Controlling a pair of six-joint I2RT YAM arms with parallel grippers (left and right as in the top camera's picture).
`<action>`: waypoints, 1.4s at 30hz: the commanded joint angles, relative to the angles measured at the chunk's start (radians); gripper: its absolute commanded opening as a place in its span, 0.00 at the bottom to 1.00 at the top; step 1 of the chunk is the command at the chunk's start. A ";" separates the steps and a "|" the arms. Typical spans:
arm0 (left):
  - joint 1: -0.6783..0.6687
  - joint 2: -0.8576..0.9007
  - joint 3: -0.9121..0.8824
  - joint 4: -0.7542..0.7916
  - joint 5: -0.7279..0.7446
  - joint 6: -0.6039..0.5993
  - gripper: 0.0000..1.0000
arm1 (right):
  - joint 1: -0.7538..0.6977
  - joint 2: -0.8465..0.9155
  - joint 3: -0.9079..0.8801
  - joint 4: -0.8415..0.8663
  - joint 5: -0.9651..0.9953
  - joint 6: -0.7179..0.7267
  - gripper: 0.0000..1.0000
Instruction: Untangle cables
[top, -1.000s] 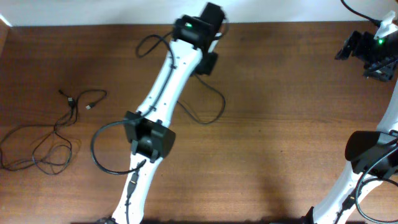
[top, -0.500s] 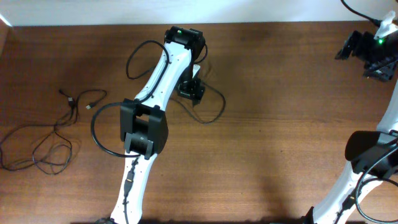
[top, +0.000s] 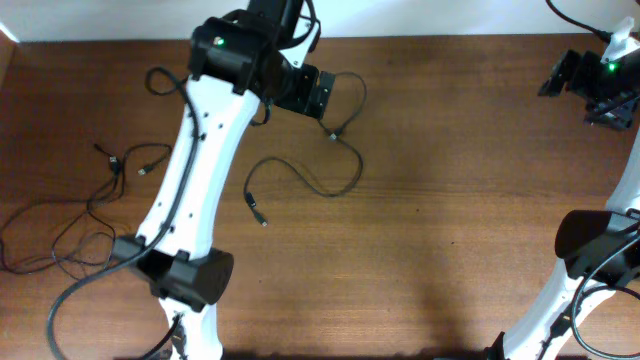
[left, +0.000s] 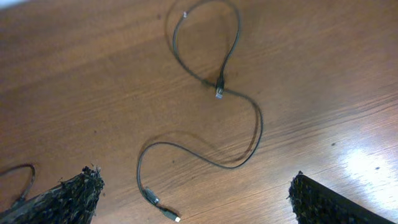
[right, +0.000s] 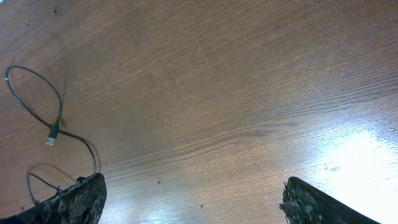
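A loose black cable (top: 340, 178) snakes across the middle of the table, with one plug (top: 258, 212) at its near end and a loop (top: 352, 98) at its far end. From the left wrist the same cable (left: 254, 134) crosses itself near a plug (left: 219, 92), and its silvery-tipped end (left: 169, 214) lies between my fingers. My left gripper (top: 316, 92) (left: 196, 205) hovers open above it and holds nothing. A tangled bunch of cables (top: 70, 240) lies at the far left. My right gripper (top: 568, 78) (right: 193, 205) stands open and empty at the back right, and a cable (right: 53, 127) shows at that view's left edge.
The white left arm (top: 195, 170) slants across the table between the bunch and the loose cable, with its own thick black lead (top: 165, 80) curling beside it. The right arm's base (top: 590, 250) stands at the right edge.
My left gripper has opened and let go of the cable. The left arm has swung back and to the left and risen, which uncovers the cable's near end.
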 joint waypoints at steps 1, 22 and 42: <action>0.006 -0.045 0.000 0.008 0.021 -0.014 0.99 | 0.004 -0.019 0.009 -0.006 -0.002 -0.014 0.92; 0.006 -0.043 -0.894 0.671 0.066 -0.541 0.99 | 0.005 -0.019 0.009 -0.006 -0.002 -0.014 0.92; -0.013 0.119 -0.900 0.743 0.061 -0.580 0.62 | 0.005 -0.019 0.009 -0.006 -0.002 -0.014 0.92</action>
